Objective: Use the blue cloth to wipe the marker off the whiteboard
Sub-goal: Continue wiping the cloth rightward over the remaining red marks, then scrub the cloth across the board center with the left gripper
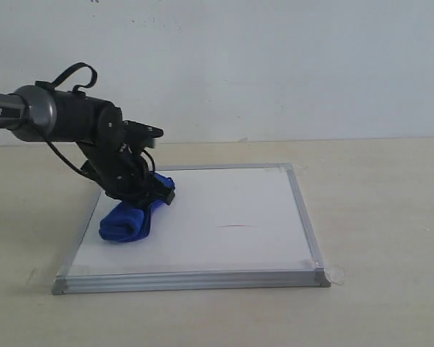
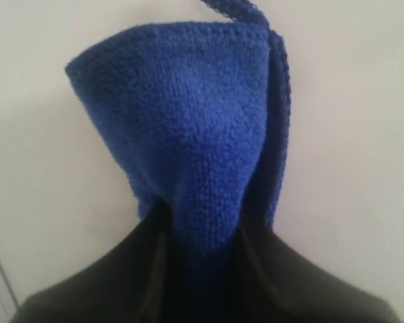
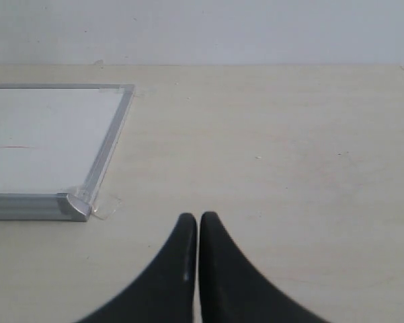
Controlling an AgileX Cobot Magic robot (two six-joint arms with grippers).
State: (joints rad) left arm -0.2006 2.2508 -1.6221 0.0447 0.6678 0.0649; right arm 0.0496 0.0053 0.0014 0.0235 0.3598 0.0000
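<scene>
**While the left gripper clamps the blue cloth, the red line lies well apart from it**

Where the board comes nearest the exterior camera, we see the front rail of the whiteboard, a thin silver frame. Clear tape spills from its right corner onto the table. Just beyond that rail, right of the board's middle, lies the marker. It is a faint, thin red stroke, and we cannot make out a blob at either end.

Left of it, the blue cloth rests on the board as a rolled bundle close to the left rail. Open white surface separates the two and also runs to the right and far rails.

The left gripper comes down on the cloth's far end, its fingers closed on a fold. From the left wrist the cloth fills the middle of the view, with white board open on both sides. The arm itself is cut off at the exterior picture's left edge.

The right gripper shows only in its own wrist view. Its fingers are pressed together on nothing, over bare table near a taped board corner but apart from it. Farthest back, the table meets a plain wall.
</scene>
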